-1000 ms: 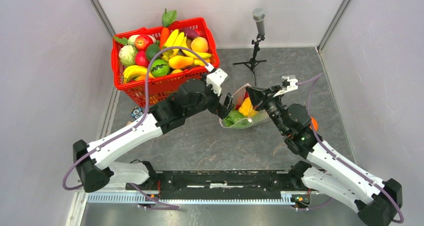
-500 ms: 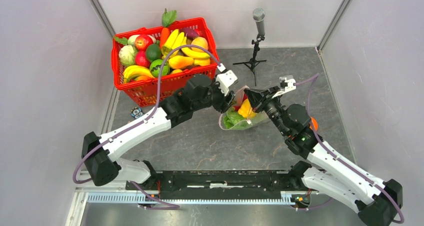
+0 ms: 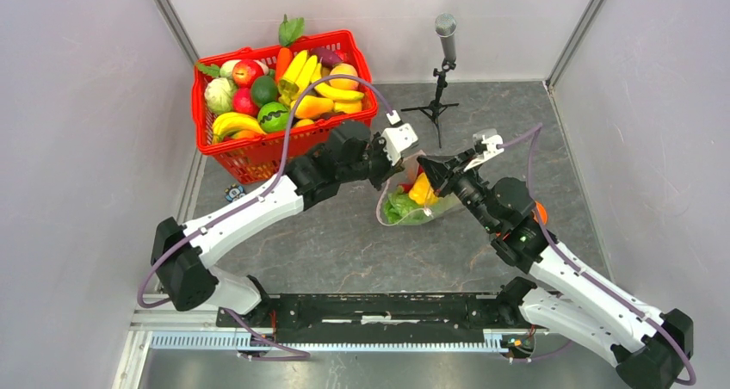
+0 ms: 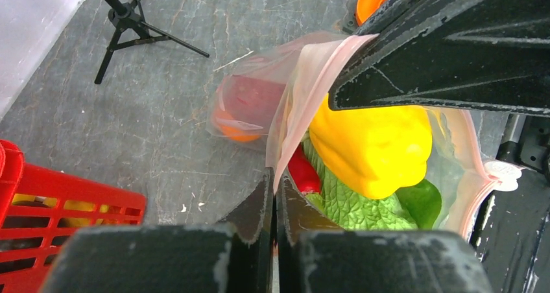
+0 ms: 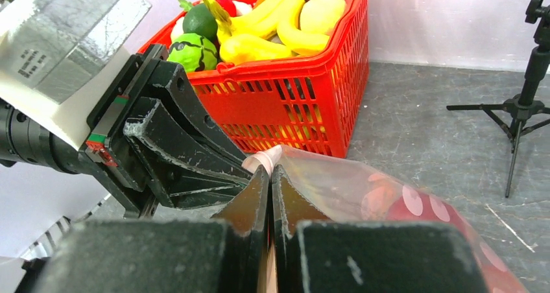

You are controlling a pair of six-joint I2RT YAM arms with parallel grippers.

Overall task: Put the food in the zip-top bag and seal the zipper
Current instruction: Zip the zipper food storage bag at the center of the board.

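Zip-top bag [image 4: 303, 79] clamped, left pincer [image 4: 274, 177], right pincer [image 5: 269, 171]

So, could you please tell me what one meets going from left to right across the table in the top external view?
red basket → zip-top bag → orange object beside the right arm
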